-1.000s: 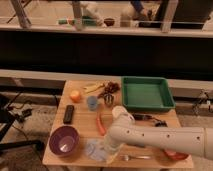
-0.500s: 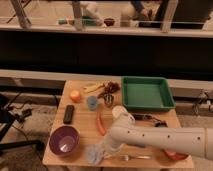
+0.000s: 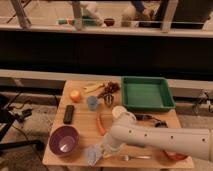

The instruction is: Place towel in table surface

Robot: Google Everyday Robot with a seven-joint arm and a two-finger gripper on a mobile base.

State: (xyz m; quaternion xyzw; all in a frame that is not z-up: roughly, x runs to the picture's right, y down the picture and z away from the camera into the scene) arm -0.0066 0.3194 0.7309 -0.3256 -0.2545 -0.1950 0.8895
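Observation:
A pale blue-white towel [image 3: 93, 153] lies crumpled on the wooden table [image 3: 85, 127] near its front edge, right of the purple bowl. My white arm comes in from the right, and my gripper [image 3: 103, 149] is low over the table at the towel's right side, touching or just above it. The arm's wrist hides the fingers.
A purple bowl [image 3: 64, 140] stands at the front left. A black remote [image 3: 69, 114], an orange [image 3: 75, 95], a blue cup [image 3: 92, 103], a carrot [image 3: 100, 124], a fork [image 3: 134, 158] and a green tray [image 3: 146, 93] at the back right are on the table.
The towel has shifted slightly left and down toward the table's front edge, and my gripper has followed it.

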